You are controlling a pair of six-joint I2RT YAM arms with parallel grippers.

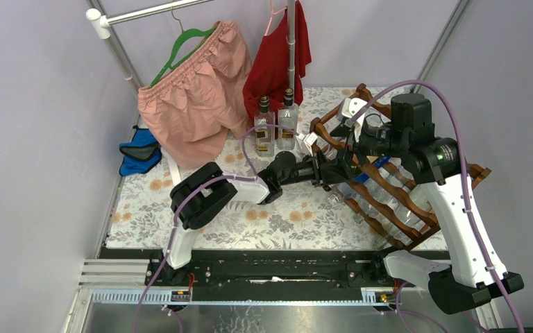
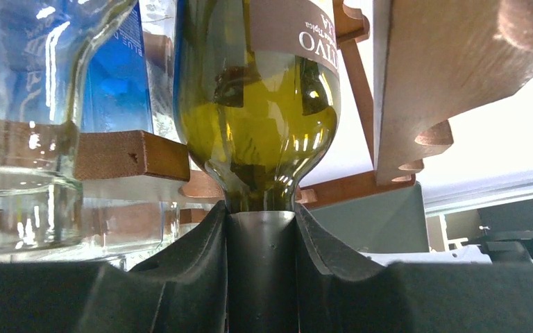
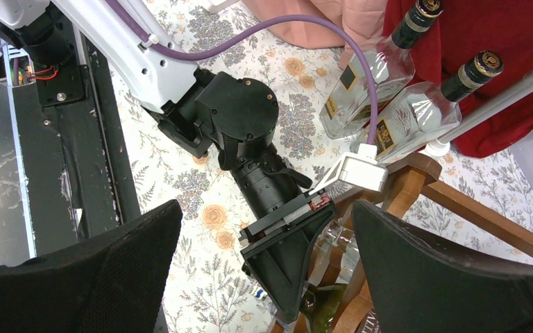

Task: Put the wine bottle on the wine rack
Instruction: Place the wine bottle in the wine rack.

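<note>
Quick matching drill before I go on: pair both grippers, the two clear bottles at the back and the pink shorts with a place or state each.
Things:
1. left gripper
2. right gripper
3. clear bottles
4. pink shorts

Place or state:
A. hanging on a green hanger
B. shut on the neck of the wine bottle
C. open, above the wine rack
D. standing upright on the table

Pairs: 1-B, 2-C, 3-D, 4-A

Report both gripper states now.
The left gripper is shut on the wine bottle, at its neck.
The right gripper is open, holding nothing.
</note>
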